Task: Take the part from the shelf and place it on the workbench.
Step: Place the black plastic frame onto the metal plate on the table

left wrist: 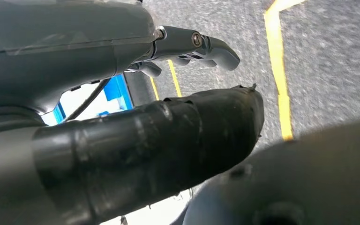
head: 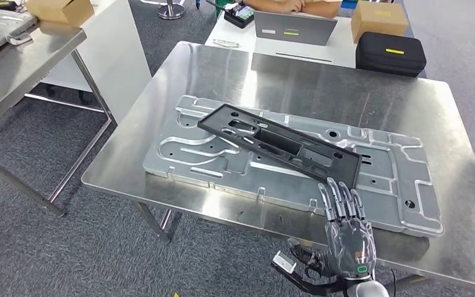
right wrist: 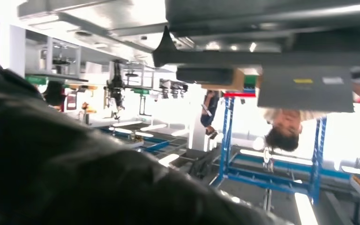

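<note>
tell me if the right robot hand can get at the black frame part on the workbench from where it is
Probably yes. The right robot hand sits at the workbench's near edge with fingers extended toward the black frame part, its near end just ahead of the fingertips. Nothing lies between them.

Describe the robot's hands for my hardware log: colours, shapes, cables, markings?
The right hand has slim grey-black segmented fingers, a dark grey back with a small green mark near the wrist, and a silver wrist. A thin dark cable runs beside it. The left hand shows a thick dark grey thumb and darker fingers with a visible screw.
</note>
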Robot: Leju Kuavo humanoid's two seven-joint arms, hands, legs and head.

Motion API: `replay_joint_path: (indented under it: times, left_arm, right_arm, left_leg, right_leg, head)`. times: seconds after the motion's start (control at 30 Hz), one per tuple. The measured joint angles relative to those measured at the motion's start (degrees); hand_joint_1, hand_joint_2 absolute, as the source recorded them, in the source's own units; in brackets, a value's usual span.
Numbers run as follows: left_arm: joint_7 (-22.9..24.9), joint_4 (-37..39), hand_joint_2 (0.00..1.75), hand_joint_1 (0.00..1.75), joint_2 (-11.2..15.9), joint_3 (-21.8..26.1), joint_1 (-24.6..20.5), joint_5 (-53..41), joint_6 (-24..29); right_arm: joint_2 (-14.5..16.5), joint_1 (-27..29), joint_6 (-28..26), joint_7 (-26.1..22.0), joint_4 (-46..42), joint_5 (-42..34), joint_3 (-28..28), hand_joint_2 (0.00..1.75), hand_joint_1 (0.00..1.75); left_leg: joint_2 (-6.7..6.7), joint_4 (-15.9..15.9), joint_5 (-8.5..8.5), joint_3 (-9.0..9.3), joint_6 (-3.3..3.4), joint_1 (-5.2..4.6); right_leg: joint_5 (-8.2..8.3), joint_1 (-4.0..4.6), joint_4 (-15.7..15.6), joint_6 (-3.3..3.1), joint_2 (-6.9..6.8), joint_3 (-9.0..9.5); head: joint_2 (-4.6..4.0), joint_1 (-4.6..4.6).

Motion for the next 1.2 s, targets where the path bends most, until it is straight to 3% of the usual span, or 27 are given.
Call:
replay_joint_path:
  times: [0.1,0.13,0.17,0.2,0.27,0.33,0.37,0.43,0.47,0.5,0.6,0.63,0.67,0.7,0.73,0.8,0.87,0.9,0.97,1.0,1.07,1.1,1.13,1.17,1.2]
  left_arm:
    - [0.5,0.0,0.00,0.00,-0.2,0.4,0.1,0.0,0.1]
    - [0.6,0.0,0.00,0.00,-0.3,0.5,0.1,0.0,0.2]
    - [0.6,0.0,0.00,0.00,-0.4,0.5,0.1,0.0,0.2]
    - [0.6,0.0,0.00,0.00,-0.5,0.6,0.1,0.0,0.2]
    - [0.6,0.0,0.00,0.00,-0.7,0.7,0.1,0.0,0.2]
    - [0.6,0.0,0.00,0.00,-0.8,0.7,0.1,-0.1,0.3]
    - [0.6,0.0,0.00,0.00,-0.9,0.7,0.0,-0.1,0.3]
    - [0.6,0.0,0.00,0.00,-0.9,0.8,0.1,-0.1,0.4]
    - [0.6,0.0,0.00,0.00,-0.9,0.8,0.1,-0.1,0.5]
    - [0.6,0.0,0.00,0.00,-0.9,0.8,0.1,-0.1,0.5]
    - [0.4,0.0,0.00,0.00,-0.9,0.9,0.1,-0.4,0.8]
    - [0.3,0.0,0.00,0.00,-0.9,0.9,0.1,-0.6,1.0]
    - [0.1,0.0,0.00,0.00,-0.9,0.9,0.2,-0.8,1.2]
    - [-0.2,0.0,0.00,0.00,-0.9,0.9,0.2,-1.0,1.5]
    - [-0.4,0.0,0.00,0.00,-1.0,0.9,0.2,-1.2,1.7]
    - [-0.7,0.0,0.00,0.00,-1.0,0.9,0.1,-1.3,2.1]
    - [-0.9,0.0,0.00,0.00,-1.0,0.9,0.1,-1.4,2.3]
    - [-1.0,0.0,0.00,0.00,-1.1,0.9,0.2,-1.4,2.3]
    - [-1.1,0.0,0.00,0.00,-1.2,0.9,0.2,-1.5,2.4]
    - [-1.2,0.0,0.00,0.00,-1.3,0.9,0.2,-1.5,2.4]
    - [-1.2,0.0,0.00,0.00,-1.5,0.9,0.2,-1.5,2.4]
    - [-1.2,0.0,0.00,0.00,-1.5,0.9,0.3,-1.5,2.4]
    - [-1.2,0.0,0.00,0.00,-1.5,0.9,0.4,-1.5,2.4]
    - [-1.2,0.0,0.00,0.00,-1.5,0.9,0.4,-1.6,2.4]
    - [-1.2,0.0,0.00,0.00,-1.5,0.9,0.4,-1.6,2.3]
  right_arm:
    - [-0.5,2.3,0.2,0.4,-2.2,0.0,0.5,0.00,0.00]
    - [-0.6,2.9,0.3,0.8,-2.7,0.0,0.8,0.00,0.00]
    - [-0.8,3.5,0.3,1.1,-3.0,0.0,1.1,0.00,0.00]
    - [-0.9,3.9,0.4,1.3,-3.4,0.0,1.3,0.00,0.00]
    - [-1.1,4.4,0.4,1.4,-4.0,0.0,1.6,0.00,0.00]
    - [-1.3,4.6,0.5,1.4,-4.6,0.0,1.8,0.00,0.00]
    - [-1.4,4.7,0.5,1.4,-4.8,0.0,1.8,0.00,0.00]
    - [-1.5,4.9,0.5,1.5,-5.1,0.0,1.9,0.00,0.00]
    - [-1.5,5.0,0.5,1.8,-5.2,0.0,2.1,0.00,0.00]
    - [-1.6,5.1,0.6,2.2,-5.3,0.0,2.3,0.00,0.00]
    - [-1.5,6.1,1.4,4.9,-5.3,-0.2,4.0,0.00,0.00]
    - [-1.4,6.7,1.8,6.2,-5.2,-0.8,4.9,0.00,0.00]
    - [-1.2,7.3,2.1,7.7,-5.1,-1.7,6.0,0.00,0.00]
    - [-1.0,7.9,2.2,9.3,-4.8,-3.0,7.2,0.00,0.00]
    - [-0.7,8.4,2.2,11.2,-4.3,-4.8,8.4,0.00,0.00]
    - [-0.1,9.2,1.3,13.9,-2.2,-9.9,10.8,0.00,0.00]
    - [0.7,9.8,-1.3,15.0,2.4,-16.9,12.9,0.00,0.00]
    - [1.1,9.9,-2.9,15.1,5.1,-19.6,13.9,0.00,0.00]
    - [1.5,10.1,-5.7,15.1,10.3,-22.9,15.4,0.00,0.00]
    - [1.7,10.1,-6.5,15.1,12.2,-23.5,15.9,0.00,0.00]
    - [1.8,10.1,-7.2,15.1,15.2,-24.2,16.7,0.00,0.00]
    - [1.8,10.1,-7.2,15.1,16.2,-24.4,17.1,0.00,0.00]
    - [1.9,10.1,-7.0,15.1,17.1,-24.8,17.3,0.00,0.00]
    - [1.9,10.1,-6.7,15.1,18.0,-25.6,17.6,0.00,0.00]
    - [2.0,10.0,-6.6,15.1,19.0,-26.7,17.8,0.00,0.00]
  left_leg:
    - [0.48,-0.1,1.74,-2.09,0.85,0.06]
    - [0.56,0.1,2.32,-2.94,0.80,0.03]
    - [0.62,0.3,2.87,-3.84,0.72,0.01]
    - [0.66,0.6,3.38,-4.77,0.59,0.02]
    - [0.70,1.3,4.17,-6.37,0.22,0.05]
    - [0.65,2.0,4.81,-7.27,-0.37,-0.08]
    - [0.63,2.2,5.17,-7.40,-0.72,-0.14]
    - [0.57,2.0,5.99,-7.51,-1.48,-0.18]
    - [0.49,2.2,5.67,-7.81,-1.82,-0.12]
    - [0.41,3.1,4.25,-8.29,-2.10,-0.08]
    - [0.26,11.5,-4.50,-10.32,-2.68,0.09]
    - [0.27,14.9,-6.26,-10.66,-2.84,0.12]
    - [0.27,17.3,-6.55,-10.45,-2.93,0.13]
    - [0.26,18.0,-5.52,-9.44,-2.92,0.13]
    - [0.24,16.6,-3.79,-7.45,-2.77,0.12]
    - [0.09,8.5,-2.05,-0.85,-2.08,-0.04]
    - [-0.05,0.6,-3.06,4.45,-1.38,-0.32]
    - [-0.08,-1.3,-3.49,5.42,-1.13,-0.51]
    - [0.12,-2.1,-2.48,4.77,-0.36,-0.48]
    - [0.32,-2.3,-1.74,4.20,0.22,-0.38]
    - [0.80,-2.5,-0.16,2.58,1.09,-0.19]
    - [0.90,-2.5,0.52,1.62,1.29,-0.23]
    - [1.01,-2.3,1.19,0.62,1.27,-0.27]
    - [1.10,-1.9,1.85,-0.47,1.21,-0.29]
    - [1.16,-1.5,2.44,-1.63,1.08,-0.27]
  right_leg:
    - [-7.62,-0.12,8.8,0.55,0.11,-2.72]
    - [-8.86,-0.15,11.8,0.71,0.11,-3.25]
    - [-8.76,-0.18,13.5,0.83,0.10,-3.08]
    - [-7.50,-0.21,13.2,0.88,0.09,-1.91]
    - [-4.65,-0.30,6.9,0.78,0.07,3.23]
    - [-4.58,-0.09,-0.6,0.25,0.10,8.16]
    - [-5.08,0.08,-2.5,-0.13,0.15,9.21]
    - [-4.69,0.18,-3.2,-1.12,0.19,8.88]
    - [-4.15,0.09,-3.4,-1.63,0.09,8.42]
    - [-3.45,-0.03,-3.5,-2.23,-0.03,7.82]
    - [-1.31,-0.01,-3.6,-3.13,-0.27,5.32]
    - [-0.63,0.07,-3.5,-3.11,-0.30,4.39]
    - [0.04,0.14,-3.4,-3.08,-0.35,3.43]
    - [0.67,0.21,-3.3,-3.01,-0.38,2.48]
    - [1.23,0.27,-3.1,-2.93,-0.40,1.56]
    - [2.23,0.45,-2.5,-2.66,-0.34,0.23]
    - [3.26,0.55,-2.3,-2.12,-0.34,-0.34]
    - [3.83,0.51,-2.4,-1.77,-0.38,-0.46]
    - [4.39,0.35,-2.7,-1.04,-0.31,-0.67]
    - [3.26,0.28,-2.0,-0.78,-0.21,-1.08]
    - [-2.13,0.05,2.2,-0.40,0.00,-2.42]
    - [-5.14,-0.04,5.7,-0.21,0.00,-3.16]
    - [-7.09,-0.14,9.2,0.00,-0.01,-3.67]
    - [-7.51,-0.21,11.9,0.19,-0.01,-3.71]
    - [-6.54,-0.28,13.2,0.34,-0.01,-3.03]
  head:
    - [0.00,0.00]
    - [0.00,0.00]
    - [0.00,-0.01]
    - [0.01,0.00]
    - [0.00,-0.01]
    - [0.01,-0.03]
    - [0.01,-0.03]
    - [0.00,0.01]
    - [0.00,0.02]
    - [-0.01,0.02]
    - [-0.01,-0.02]
    - [-0.01,-0.02]
    - [-0.01,-0.02]
    - [-0.01,-0.02]
    - [-0.01,-0.02]
    - [0.00,-0.03]
    - [-0.01,-0.01]
    - [-0.01,-0.03]
    - [-0.01,-0.06]
    - [-0.01,-0.07]
    - [0.00,-0.04]
    - [0.00,-0.03]
    - [-0.01,-0.03]
    - [-0.01,-0.03]
    - [-0.01,-0.03]
